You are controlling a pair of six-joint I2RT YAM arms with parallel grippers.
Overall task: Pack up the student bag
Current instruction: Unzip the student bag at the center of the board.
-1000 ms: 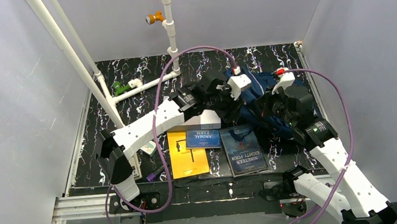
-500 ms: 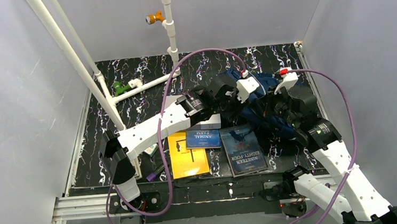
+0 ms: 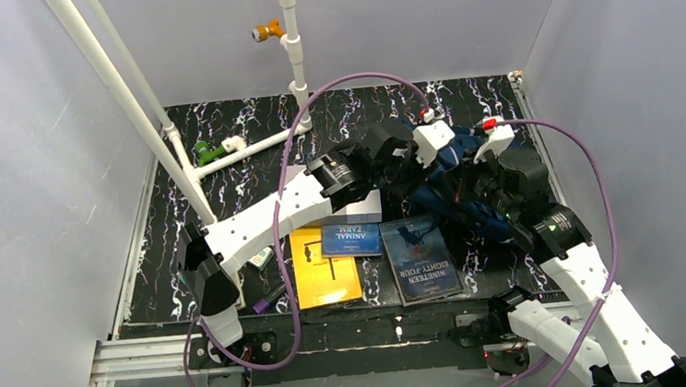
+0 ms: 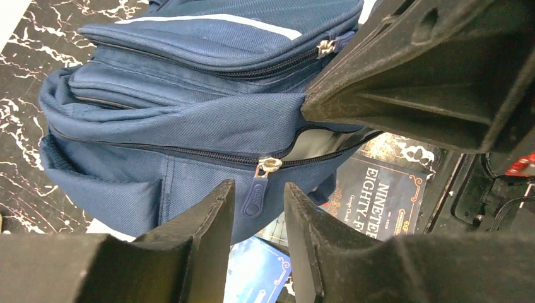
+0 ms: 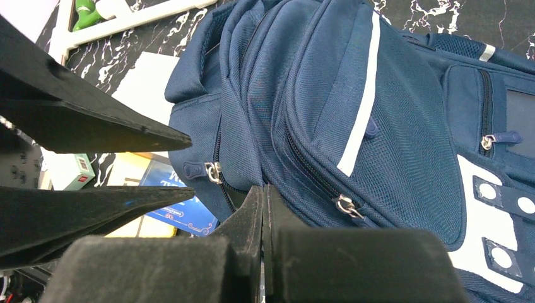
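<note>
The student bag (image 3: 456, 168) is a navy backpack lying at the table's right middle. It fills the left wrist view (image 4: 189, 120) and the right wrist view (image 5: 353, 113), where its white patch (image 5: 486, 233) shows. My left gripper (image 4: 258, 186) is open, with the main zip's pull tab (image 4: 253, 194) hanging between its fingertips and not gripped. My right gripper (image 5: 264, 189) is shut on the bag's fabric beside the partly open main zip (image 5: 214, 172) and holds that edge up. From above, both grippers (image 3: 410, 177) (image 3: 465, 189) meet over the bag's near-left side.
Three books lie in front of the bag: a yellow one (image 3: 325, 267), a blue "Animal Farm" (image 3: 350, 239) and a dark "Nineteen Eighty-Four" (image 3: 420, 258). A white box (image 3: 364, 208) sits behind them. A white pipe frame (image 3: 225, 152) stands at the left back. Small items (image 3: 257, 256) lie near left.
My left arm has reached further right and back over the bag, bringing its open fingers to the zip pull. The right gripper has shifted slightly, still pinching the bag.
</note>
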